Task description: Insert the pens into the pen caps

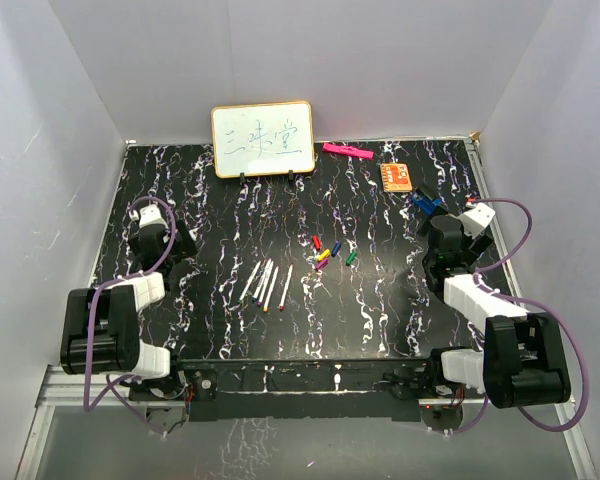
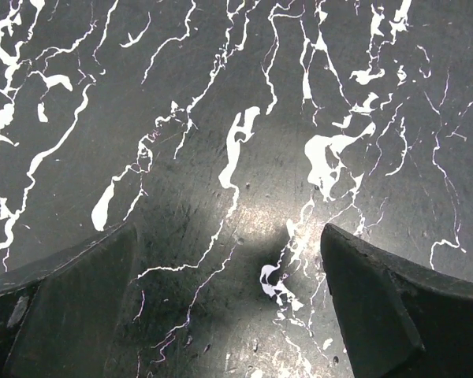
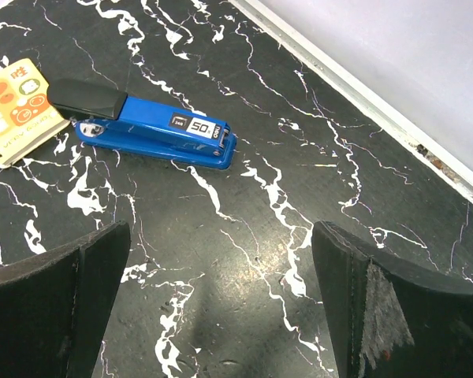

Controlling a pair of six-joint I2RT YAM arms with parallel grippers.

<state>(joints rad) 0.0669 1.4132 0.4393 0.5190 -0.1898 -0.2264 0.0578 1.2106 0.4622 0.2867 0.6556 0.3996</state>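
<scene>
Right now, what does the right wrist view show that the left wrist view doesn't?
Only the right wrist view: a blue stapler, a yellow notepad beside it, the white wall. Only the left wrist view: nothing of its own, just bare table. Both: black marbled surface and an open, empty tool, the left tool and the right tool. Neither shows the pens or pen caps.
</scene>
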